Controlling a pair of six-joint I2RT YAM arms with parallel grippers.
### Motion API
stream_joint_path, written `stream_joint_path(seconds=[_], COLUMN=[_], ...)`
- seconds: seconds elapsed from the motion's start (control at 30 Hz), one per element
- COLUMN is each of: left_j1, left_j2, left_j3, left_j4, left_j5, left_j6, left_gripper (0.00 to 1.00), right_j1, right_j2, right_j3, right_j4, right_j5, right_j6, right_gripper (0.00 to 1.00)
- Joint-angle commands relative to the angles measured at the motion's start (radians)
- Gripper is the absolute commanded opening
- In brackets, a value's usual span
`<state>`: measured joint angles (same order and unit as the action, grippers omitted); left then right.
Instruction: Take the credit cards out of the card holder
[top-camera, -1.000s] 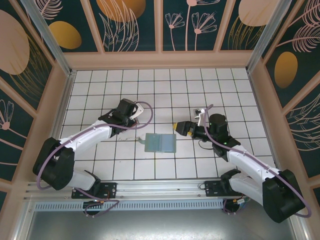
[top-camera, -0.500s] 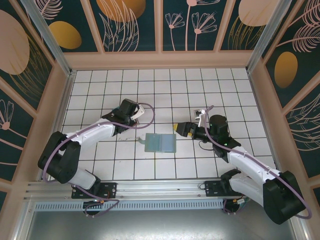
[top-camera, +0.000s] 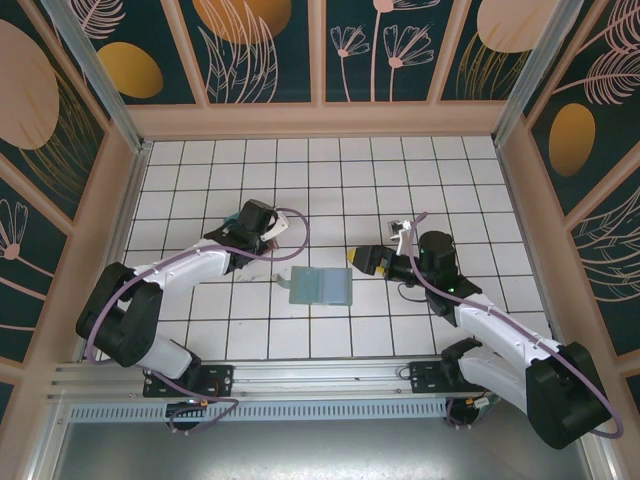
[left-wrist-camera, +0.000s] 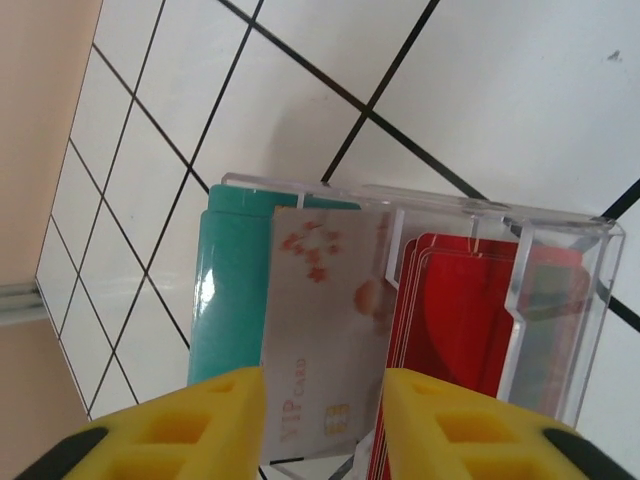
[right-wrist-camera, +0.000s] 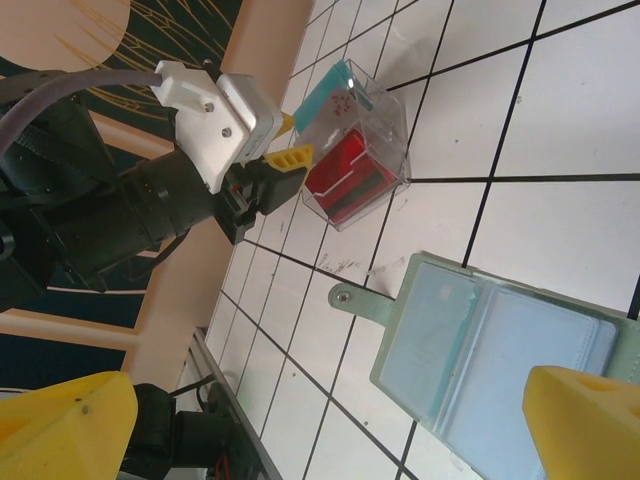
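- The left wrist view looks into a clear box (left-wrist-camera: 560, 300) of rigid transparent plastic standing on the white tiled floor (left-wrist-camera: 500, 100). In it stand a thin teal card (left-wrist-camera: 230, 300), a pale card (left-wrist-camera: 325, 320) of whitish plastic marked VIP CARD, and stacked red cards (left-wrist-camera: 450, 320).
- The left gripper (left-wrist-camera: 325, 390) has its yellow fingers parted, with the pale card's near end filling the gap between them. I cannot tell whether they pinch it or only flank it.
- The right wrist view shows the flat grey-green bifold card holder (right-wrist-camera: 480, 340) lying open on the tiles, blue-grey pockets up, near the box but apart from it.
- One corner of the holder is hidden behind a yellow finger, and it is hard to tell whether its pockets hold a card.
- The right gripper (right-wrist-camera: 320, 400) is spread wide and holds nothing.
- From the top camera the holder lies between the two grippers, with the right gripper just beside its far right corner. The box and its cards are mostly hidden by the left gripper there.
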<state>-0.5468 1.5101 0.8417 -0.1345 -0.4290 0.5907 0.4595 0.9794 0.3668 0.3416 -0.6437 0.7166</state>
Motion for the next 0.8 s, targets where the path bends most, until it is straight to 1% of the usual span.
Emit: stream_joint_path(seconds=[0.0, 0.17, 0.2, 0.23, 0.27, 0.3, 0.4, 0.5, 0.57, 0.63, 0.73, 0.77], left_j1=[0.015, 0.021, 0.021, 0.021, 0.021, 0.021, 0.021, 0.022, 0.022, 0.021, 0.021, 0.021], left_j2=[-0.020, -0.037, -0.042, -0.049, -0.055, -0.062, -0.075, -0.071, -0.062, -0.054, -0.068, -0.079], left_j3=[-0.013, -0.009, -0.002, 0.009, 0.021, 0.033, 0.094, 0.196, 0.262, 0.319, 0.368, 0.370], left_j4=[0.027, 0.036, 0.034, 0.030, 0.022, 0.019, -0.016, -0.104, -0.184, -0.265, -0.342, -0.353], left_j5=[-0.026, -0.031, -0.030, -0.028, -0.025, -0.028, -0.024, -0.014, -0.002, 0.026, 0.106, 0.136], left_j6=[0.000, -0.021, -0.036, -0.049, -0.066, -0.090, -0.181, -0.328, -0.441, -0.536, -0.679, -0.731], left_gripper=[0.38, 0.39, 0.41, 0.48, 0.60, 0.64, 0.66, 0.67, 0.68, 0.67, 0.65, 0.63], right_j1=[-0.005, -0.005, -0.005, -0.005, -0.005, -0.004, 0.006, 0.029, 0.045, 0.061, 0.082, 0.100], right_j2=[-0.022, -0.032, -0.031, -0.032, -0.031, -0.031, -0.024, -0.004, 0.021, 0.052, 0.109, 0.133], right_j3=[-0.012, -0.017, -0.017, -0.017, -0.016, -0.014, 0.004, 0.036, 0.059, 0.080, 0.116, 0.127], right_j4=[0.040, 0.035, 0.034, 0.033, 0.031, 0.028, -0.009, -0.072, -0.116, -0.151, -0.210, -0.230], right_j5=[0.003, 0.004, 0.004, 0.004, 0.005, 0.009, 0.036, 0.087, 0.120, 0.145, 0.196, 0.213], right_j6=[0.014, 0.020, 0.020, 0.020, 0.021, 0.020, -0.005, -0.036, -0.051, -0.063, -0.080, -0.090], right_gripper=[0.99, 0.99, 0.99, 0.99, 0.99, 0.99, 0.99, 0.98, 0.94, 0.87, 0.75, 0.68])
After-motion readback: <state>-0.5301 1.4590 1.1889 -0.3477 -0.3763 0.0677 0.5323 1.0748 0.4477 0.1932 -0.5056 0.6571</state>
